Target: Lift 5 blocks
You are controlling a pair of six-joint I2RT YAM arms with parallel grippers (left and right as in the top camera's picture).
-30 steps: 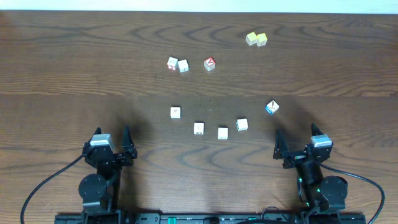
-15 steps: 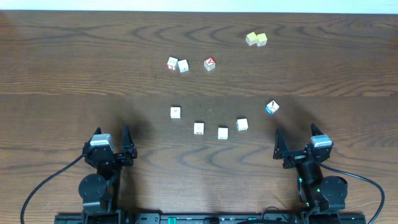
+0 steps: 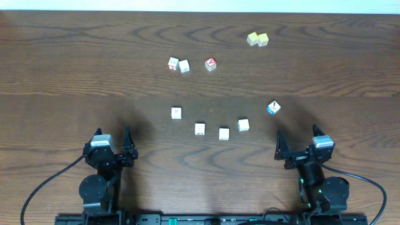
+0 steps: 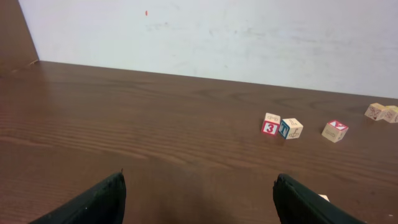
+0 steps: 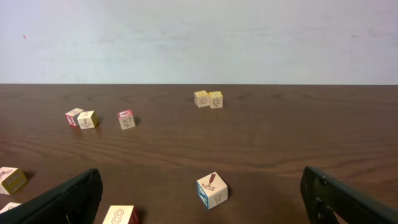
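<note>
Tabletop (image 3: 75, 62): dark wood.
Left gripper (image 3: 112, 136): jaws apart, empty, near edge.
Right gripper (image 3: 299, 139): jaws wide, empty, near edge.
Blocks (image 3: 224, 134): ten, five in a loose arc mid-tabletop, none lifted.
Blue-sided block (image 3: 272, 108): just ahead-left of Right gripper, the nearer arm; well apart from Left gripper.

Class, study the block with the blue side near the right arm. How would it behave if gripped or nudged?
The block with the blue side looks like solid wood: probably stiff and light. Its flat faces suggest it would slide on the table, not roll. A corner faces the right claw, so a grip might twist it first.
</note>
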